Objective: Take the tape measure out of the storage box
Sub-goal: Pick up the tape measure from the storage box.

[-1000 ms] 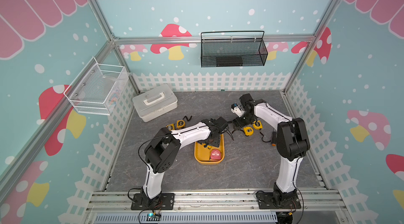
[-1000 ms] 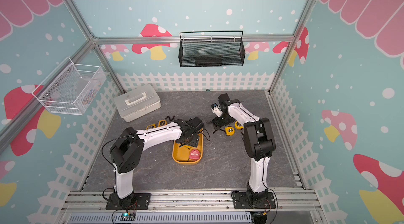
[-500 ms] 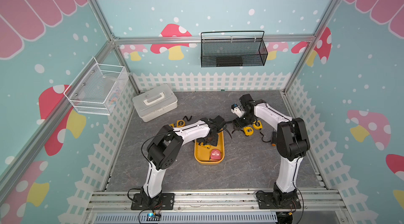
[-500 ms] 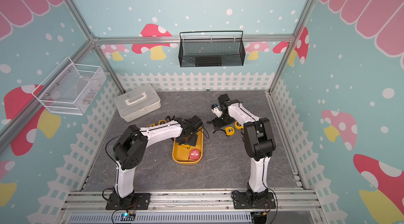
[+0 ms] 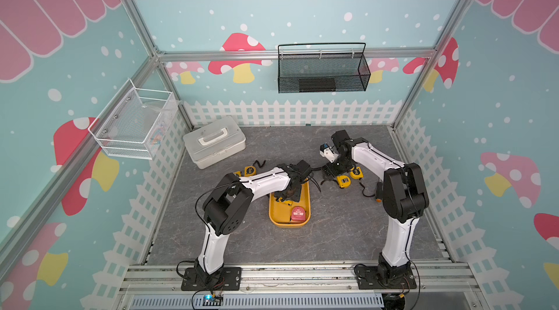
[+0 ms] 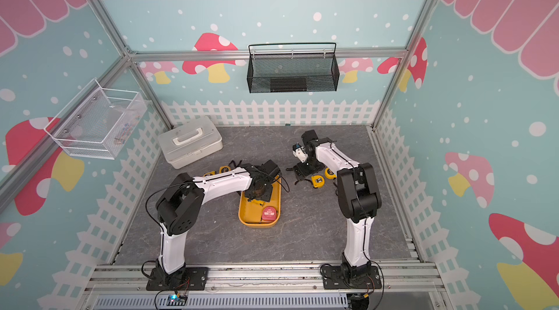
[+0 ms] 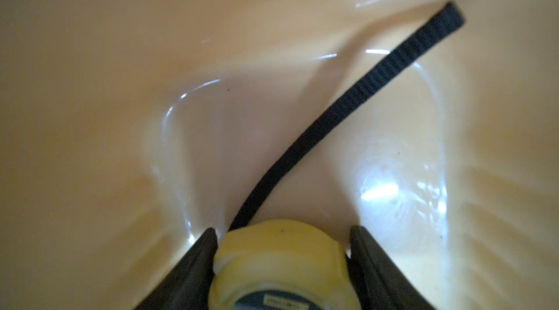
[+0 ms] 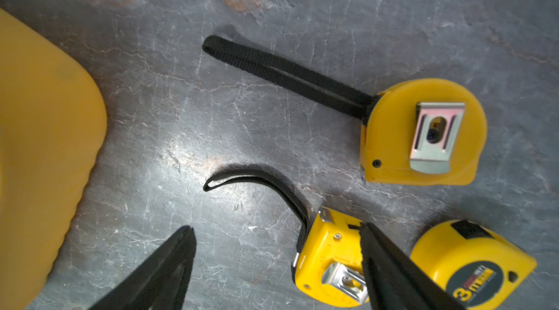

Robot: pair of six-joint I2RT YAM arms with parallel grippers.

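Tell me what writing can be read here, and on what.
"3m": label of a yellow tape measure on the table; other print blurred.
Label of the red tape measure in the storage box: too small.
Label of the tape measure between the left hand's jaws: blurred.

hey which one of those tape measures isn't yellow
The red tape measure, lying in the yellow tray at its near end. Every other one, like the yellow tape measure outside the tray, has a yellow case.

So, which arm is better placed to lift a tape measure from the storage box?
Left. The left gripper is inside the storage box, closed against both sides of a yellow tape measure; the right gripper hangs open over the table.
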